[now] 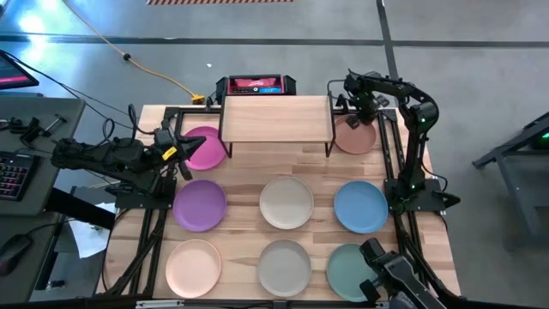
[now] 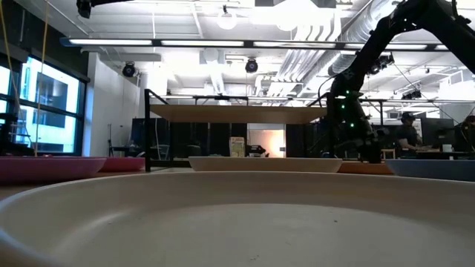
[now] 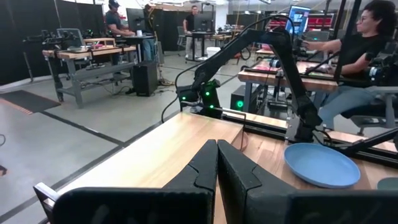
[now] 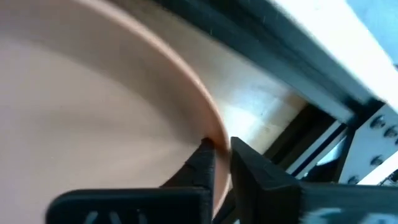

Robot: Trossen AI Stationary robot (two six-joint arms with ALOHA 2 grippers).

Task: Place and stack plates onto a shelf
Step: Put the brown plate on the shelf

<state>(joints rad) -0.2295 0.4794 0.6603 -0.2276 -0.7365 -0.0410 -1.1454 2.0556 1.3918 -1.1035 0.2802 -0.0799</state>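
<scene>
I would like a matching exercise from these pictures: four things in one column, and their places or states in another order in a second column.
Things:
1. right gripper
2. left gripper
3. shelf
4. blue plate

Places or states:
A. stands at the far edge of the table, with no plate on top
B. lies on the table in the middle row, on the right
C. closed on the rim of the peach plate beside the shelf
D. shut and empty, over the pink plate

Pairs: 1-C, 2-D, 3-A, 4-B
</scene>
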